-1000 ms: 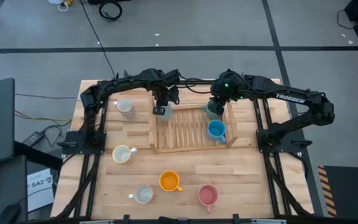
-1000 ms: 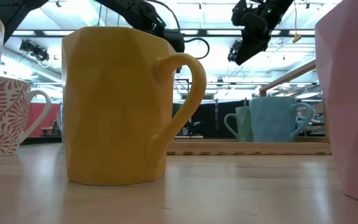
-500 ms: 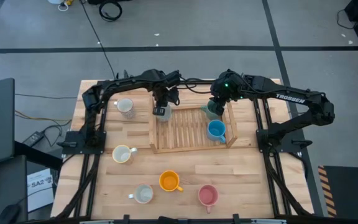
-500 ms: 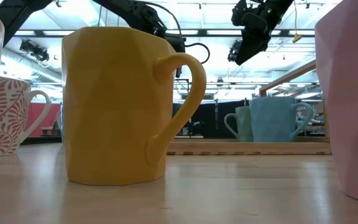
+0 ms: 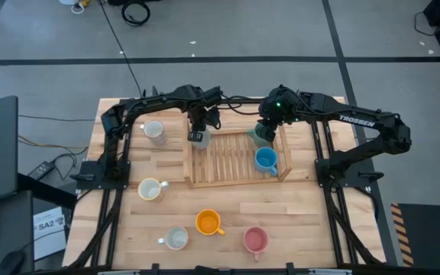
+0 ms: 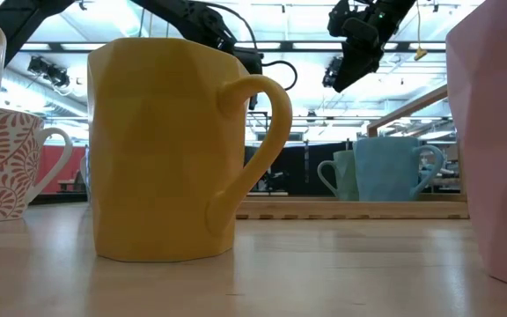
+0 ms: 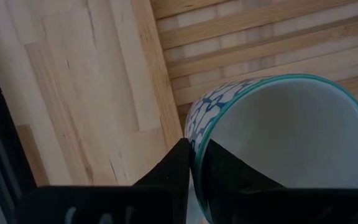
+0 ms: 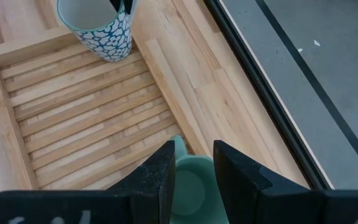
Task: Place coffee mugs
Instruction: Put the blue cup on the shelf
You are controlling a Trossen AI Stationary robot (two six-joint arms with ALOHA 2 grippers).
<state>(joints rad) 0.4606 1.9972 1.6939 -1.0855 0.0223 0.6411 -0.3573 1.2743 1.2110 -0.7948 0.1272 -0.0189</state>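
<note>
A white mug with a blue pattern and teal rim (image 7: 278, 130) stands in the far left corner of the slatted wooden tray (image 5: 235, 182); my left gripper (image 5: 198, 136) is shut on it from above. In the right wrist view this mug (image 8: 98, 25) rests on its base on the slats. The pale green mug (image 5: 260, 137) stands in the tray's far right corner, the blue mug (image 5: 265, 160) just nearer. My right gripper (image 8: 191, 171) hovers open, well above the green mug (image 8: 191, 190), touching nothing. My left gripper has the patterned mug's rim (image 7: 194, 146) between its two fingers, one finger (image 7: 178, 168) outside the wall and one (image 7: 229, 174) inside the mug. The fingers point down from above. The mug stands upright with its base on the tray's slats.
Loose mugs stand on the table outside the tray: a whitish one (image 5: 153, 131) at the far left, a cream one (image 5: 150, 189), an orange one (image 5: 208, 222), a whitish-grey one (image 5: 176, 238) and a pink one (image 5: 256, 240) near the front edge.
</note>
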